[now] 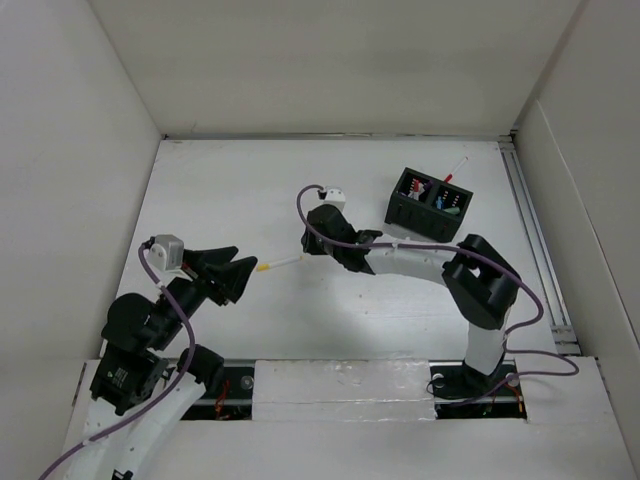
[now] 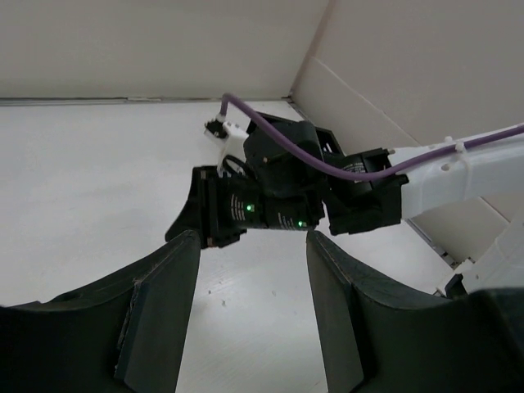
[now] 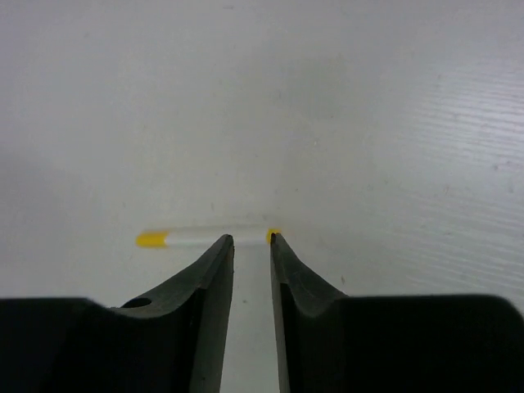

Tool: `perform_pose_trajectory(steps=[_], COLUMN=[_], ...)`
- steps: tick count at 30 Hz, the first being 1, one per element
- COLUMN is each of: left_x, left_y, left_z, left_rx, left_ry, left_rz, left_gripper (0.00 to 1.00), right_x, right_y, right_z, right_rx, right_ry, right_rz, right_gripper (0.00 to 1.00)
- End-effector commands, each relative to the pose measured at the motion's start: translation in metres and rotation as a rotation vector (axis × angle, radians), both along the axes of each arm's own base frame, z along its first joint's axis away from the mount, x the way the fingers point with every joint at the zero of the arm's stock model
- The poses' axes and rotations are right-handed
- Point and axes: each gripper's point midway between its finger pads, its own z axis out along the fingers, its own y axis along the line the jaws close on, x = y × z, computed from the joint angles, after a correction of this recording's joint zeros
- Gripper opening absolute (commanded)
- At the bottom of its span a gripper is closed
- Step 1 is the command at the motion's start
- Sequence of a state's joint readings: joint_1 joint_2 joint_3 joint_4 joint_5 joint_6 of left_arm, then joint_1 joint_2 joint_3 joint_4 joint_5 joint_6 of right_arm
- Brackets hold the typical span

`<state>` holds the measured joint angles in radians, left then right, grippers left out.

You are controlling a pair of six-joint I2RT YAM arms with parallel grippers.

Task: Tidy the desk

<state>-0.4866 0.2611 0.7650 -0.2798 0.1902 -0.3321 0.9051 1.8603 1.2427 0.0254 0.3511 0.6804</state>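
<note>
The desk (image 1: 230,190) is a matte-white tabletop. A white pen with yellow ends (image 1: 280,263) lies on it between my two grippers. In the right wrist view the pen (image 3: 192,237) lies crosswise just past my fingertips. My right gripper (image 3: 251,237) has its jaws a narrow gap apart, with bare desk between them and nothing held; from above it (image 1: 308,250) sits at the pen's right end. My left gripper (image 1: 240,275) is half open and empty at the pen's left end. In its own view the left gripper (image 2: 252,233) faces the right arm's wrist (image 2: 278,188).
A small black two-compartment organizer box (image 1: 430,203) with several pens in it stands at the back right; a white pen with a red tip (image 1: 455,168) sticks out of it. A metal rail (image 1: 530,230) runs along the right edge. White walls enclose the desk.
</note>
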Motion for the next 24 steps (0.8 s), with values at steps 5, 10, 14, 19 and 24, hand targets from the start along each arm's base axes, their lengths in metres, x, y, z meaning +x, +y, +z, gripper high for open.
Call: perform_pose_trajectory(steps=[5, 10, 14, 19, 24], left_x=[-0.002, 0.000, 0.000, 0.000, 0.000], left_y=[0.007, 0.001, 0.000, 0.000, -0.002], left_z=[0.016, 0.012, 0.011, 0.011, 0.010], left_rx=[-0.043, -0.025, -0.024, -0.023, -0.019], left_ry=[-0.057, -0.040, -0.041, -0.040, -0.038], left_rz=[0.030, 0.006, 0.002, -0.001, -0.010], left_gripper=[0.51, 0.51, 0.51, 0.51, 0.52], right_x=[-0.044, -0.048, -0.041, -0.023, -0.008], right_y=[0.047, 0.052, 0.054, 0.058, 0.064], right_z=[-0.008, -0.030, -0.043, -0.051, -0.062], right_rx=[0.099, 0.092, 0.055, 0.025, 0.012], right_ry=[0.132, 0.181, 0.198, 0.185, 0.183], right_rz=[0.153, 0.165, 0.137, 0.065, 0.034], right_gripper=[0.52, 0.62, 0.62, 0.64, 0.64])
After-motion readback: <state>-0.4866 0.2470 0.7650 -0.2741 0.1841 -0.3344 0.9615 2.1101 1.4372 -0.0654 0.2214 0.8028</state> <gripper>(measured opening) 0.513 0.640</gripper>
